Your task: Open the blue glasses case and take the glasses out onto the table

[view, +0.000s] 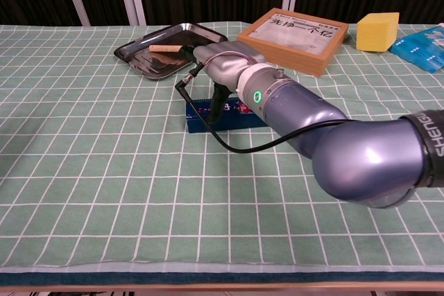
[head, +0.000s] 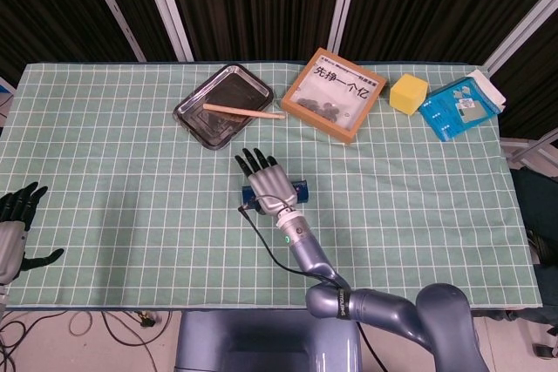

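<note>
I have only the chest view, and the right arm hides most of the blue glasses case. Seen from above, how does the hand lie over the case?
Observer: In the head view the right hand lies over the left part of the blue glasses case. Both ends of the case show.
Operator: Where do its fingers point?
Observer: The fingers are spread and reach past the case toward the metal tray.
Operator: I do not see the left hand at all.
Observer: The left hand is beside the left edge of the table, far from the case, with its fingers apart and holding nothing.
</note>
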Controlling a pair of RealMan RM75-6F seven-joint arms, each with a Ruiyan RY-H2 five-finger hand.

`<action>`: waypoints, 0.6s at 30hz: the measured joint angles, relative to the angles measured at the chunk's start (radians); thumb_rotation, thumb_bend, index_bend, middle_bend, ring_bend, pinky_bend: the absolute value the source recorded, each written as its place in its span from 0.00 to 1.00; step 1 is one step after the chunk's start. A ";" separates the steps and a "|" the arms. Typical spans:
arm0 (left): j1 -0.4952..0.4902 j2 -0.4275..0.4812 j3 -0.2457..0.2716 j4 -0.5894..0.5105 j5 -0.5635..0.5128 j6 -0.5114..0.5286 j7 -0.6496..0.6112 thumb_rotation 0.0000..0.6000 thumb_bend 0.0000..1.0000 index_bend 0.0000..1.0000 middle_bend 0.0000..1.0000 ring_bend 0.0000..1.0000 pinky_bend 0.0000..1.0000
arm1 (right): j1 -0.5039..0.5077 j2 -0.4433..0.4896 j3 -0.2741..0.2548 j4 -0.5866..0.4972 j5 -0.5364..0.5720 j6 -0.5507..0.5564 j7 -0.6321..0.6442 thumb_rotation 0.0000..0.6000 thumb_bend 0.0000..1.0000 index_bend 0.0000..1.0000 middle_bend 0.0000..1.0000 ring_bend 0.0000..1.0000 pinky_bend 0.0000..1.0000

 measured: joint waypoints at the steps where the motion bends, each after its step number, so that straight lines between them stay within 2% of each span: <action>1: 0.000 0.001 0.000 -0.001 0.000 -0.001 -0.001 1.00 0.04 0.00 0.00 0.00 0.00 | 0.008 -0.004 0.005 0.013 0.006 -0.003 0.000 1.00 0.17 0.00 0.00 0.00 0.22; 7: -0.001 0.002 0.000 -0.001 -0.001 -0.002 -0.006 1.00 0.03 0.00 0.00 0.00 0.00 | 0.043 -0.025 0.027 0.085 0.048 -0.023 -0.005 1.00 0.17 0.00 0.00 0.00 0.22; 10: -0.001 0.003 0.000 -0.002 -0.002 -0.004 -0.008 1.00 0.03 0.00 0.00 0.00 0.00 | 0.047 -0.031 0.033 0.089 0.076 -0.029 -0.004 1.00 0.17 0.00 0.00 0.00 0.22; 18: -0.002 0.006 0.005 -0.012 0.001 -0.009 -0.006 1.00 0.04 0.00 0.00 0.00 0.00 | 0.020 -0.011 0.008 -0.042 0.089 -0.018 0.001 1.00 0.33 0.14 0.02 0.00 0.22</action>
